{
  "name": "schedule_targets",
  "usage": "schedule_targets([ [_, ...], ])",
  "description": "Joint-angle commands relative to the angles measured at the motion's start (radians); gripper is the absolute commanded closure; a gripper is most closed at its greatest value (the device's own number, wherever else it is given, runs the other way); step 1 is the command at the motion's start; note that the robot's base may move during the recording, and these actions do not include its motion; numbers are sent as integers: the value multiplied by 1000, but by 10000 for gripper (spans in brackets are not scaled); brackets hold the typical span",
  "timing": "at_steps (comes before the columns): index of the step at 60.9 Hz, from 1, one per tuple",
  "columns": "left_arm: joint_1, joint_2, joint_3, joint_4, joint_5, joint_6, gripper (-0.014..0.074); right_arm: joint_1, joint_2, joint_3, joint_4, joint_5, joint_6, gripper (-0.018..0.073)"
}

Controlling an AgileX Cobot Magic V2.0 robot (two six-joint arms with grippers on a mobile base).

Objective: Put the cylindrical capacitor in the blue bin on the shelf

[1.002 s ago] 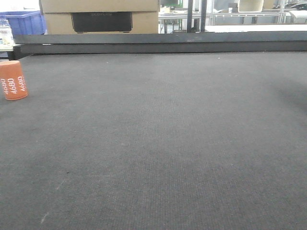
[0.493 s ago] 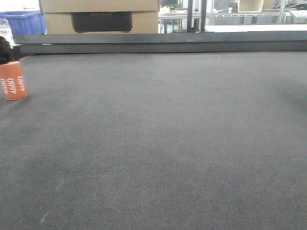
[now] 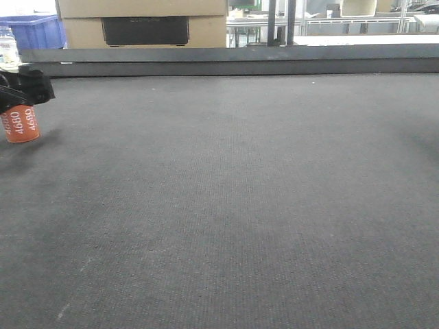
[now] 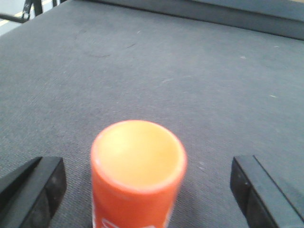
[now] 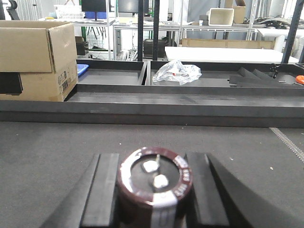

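In the right wrist view, the cylindrical capacitor (image 5: 155, 178) is a dark maroon can with a white stripe and two pale terminals on top. My right gripper (image 5: 154, 192) is shut on it, a black finger (image 5: 102, 190) pressed against each side, above the dark mat. My left gripper (image 4: 147, 190) is open and straddles an upright orange cylinder (image 4: 137, 171) marked 4680, with a wide gap on both sides. In the front view that gripper (image 3: 24, 88) covers the top of the orange cylinder (image 3: 20, 127) at the far left. The shelf is out of view.
The dark mat (image 3: 233, 192) ends at a raised black rail (image 3: 233, 65). Beyond it stand a cardboard box (image 3: 144, 24) and a blue crate (image 3: 34, 31); whether it is the task's bin cannot be told. Black trays and a plastic bag (image 5: 176, 72) lie behind the rail.
My left gripper has come in from the left edge and now hangs over the orange cylinder, hiding its top. The cylinder has not moved.
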Motion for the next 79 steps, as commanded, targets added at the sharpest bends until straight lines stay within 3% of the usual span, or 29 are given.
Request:
schedule_targets([
  [1,14,29,-26,-24,-15,2,-12,0,-9,-4,3,-17,-2,721],
  [23,39,125,-103,-22,2,2,-11,0,-9,-4,3,-9,-2,721],
  [29,39,125,-103,24,10,2,25,0,-9,-4,3,-9,-2,721],
  [37,39,121,-103,37,12,2,239,0,-9,-4,3,-9,-2,721],
  [44,39,93,-103,37,43,2,553,0,-9,-4,3,4,-2,721],
  [48,39,59,-103,37,82,2,689,0,-9,-4,3,20,-2,721],
  [65,39,-226,-104,115,367,4,708,0,-9,-6,3,171,-2,721],
  [79,39,-516,-105,157,774,4,708,0,-9,-52,-30,445,-2,721],
])
